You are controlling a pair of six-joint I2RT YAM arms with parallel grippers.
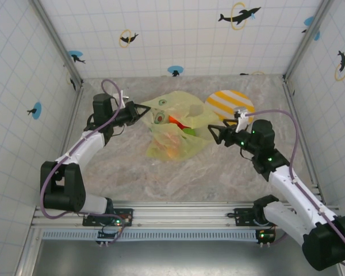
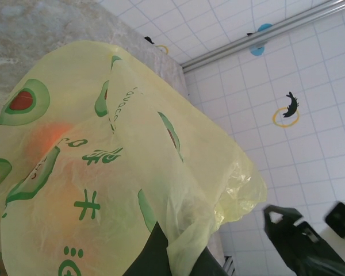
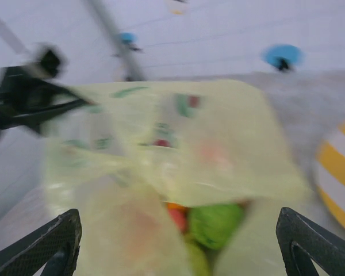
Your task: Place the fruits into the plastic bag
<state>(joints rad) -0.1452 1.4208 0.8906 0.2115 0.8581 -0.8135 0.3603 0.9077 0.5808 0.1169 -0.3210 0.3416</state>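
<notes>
Since the left gripper point(image 1: 144, 109) is pinched shut on a thin fold of the plastic bag point(image 1: 178, 146) at the centre of the top view, a pull could slip or tear the film and let the mouth sag shut. With the right gripper point(image 1: 214, 133) spread wide and empty just right of the opening, a stray nudge could tip the bag and roll the fruits point(image 3: 210, 223) inside it onto the counter point(image 1: 132, 172).

Showed a translucent yellow-green plastic bag point(image 1: 172, 123) printed with dark green avocado marks, red-brown at their centres. Revealed red, orange and green fruits point(image 3: 210, 223) through it. Caught a yellow-and-white striped plate point(image 1: 230, 102), a grey-beige marbled table point(image 1: 161, 178), white grid-tiled walls point(image 1: 178, 34) spotted blue.
</notes>
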